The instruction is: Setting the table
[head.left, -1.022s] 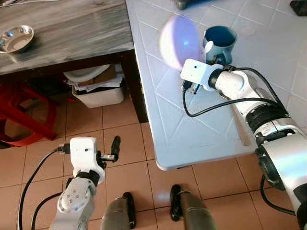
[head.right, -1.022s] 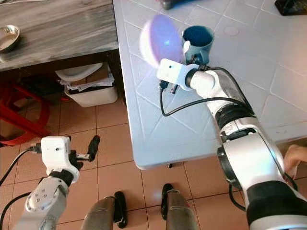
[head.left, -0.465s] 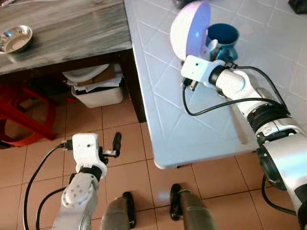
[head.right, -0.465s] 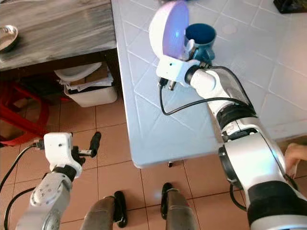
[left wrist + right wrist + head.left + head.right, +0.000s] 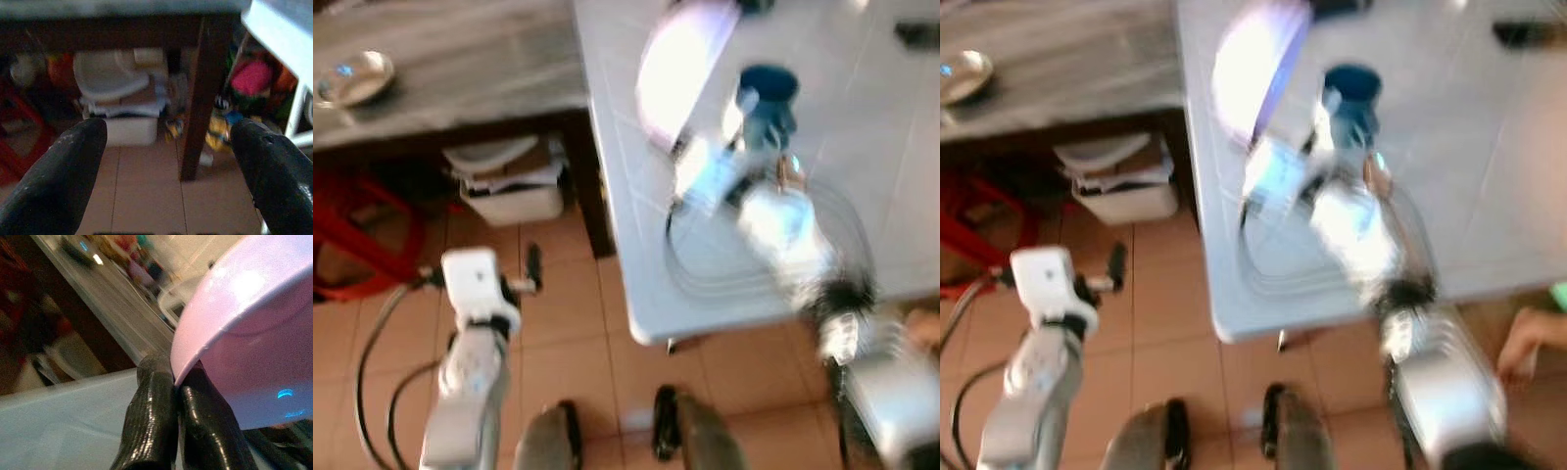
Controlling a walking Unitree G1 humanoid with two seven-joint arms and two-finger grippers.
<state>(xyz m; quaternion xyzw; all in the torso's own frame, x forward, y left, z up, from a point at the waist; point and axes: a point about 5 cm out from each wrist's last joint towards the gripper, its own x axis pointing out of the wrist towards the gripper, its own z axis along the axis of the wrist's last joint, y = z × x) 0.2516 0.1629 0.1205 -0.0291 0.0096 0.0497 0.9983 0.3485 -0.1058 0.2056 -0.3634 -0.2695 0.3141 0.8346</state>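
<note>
The right gripper (image 5: 173,382) is clamped on the rim of the pink bowl (image 5: 677,73) above the white table (image 5: 891,186). Level the bowl and lower it slowly, clear of the blue mug (image 5: 767,98). The left gripper (image 5: 168,147) hangs idle, fingers apart.

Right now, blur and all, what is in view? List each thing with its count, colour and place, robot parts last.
Bowl: one, pale pink, its rim pinched in the right tool above the white table.
Mug: one, blue, on the white table beside the pink bowl.
White table: one, pale tiled top, ahead on the robot's right.
Grey table: one, wood-grain top, ahead on the left.
Metal bowl: one, silver, on the grey table.
Bin: one, white, under the grey table.
Red stool: one, on the floor at left.
Right tool: black fingers shut on the pink bowl's rim.
Left tool: black fingers apart, at about table height over the floor tiles.
</note>
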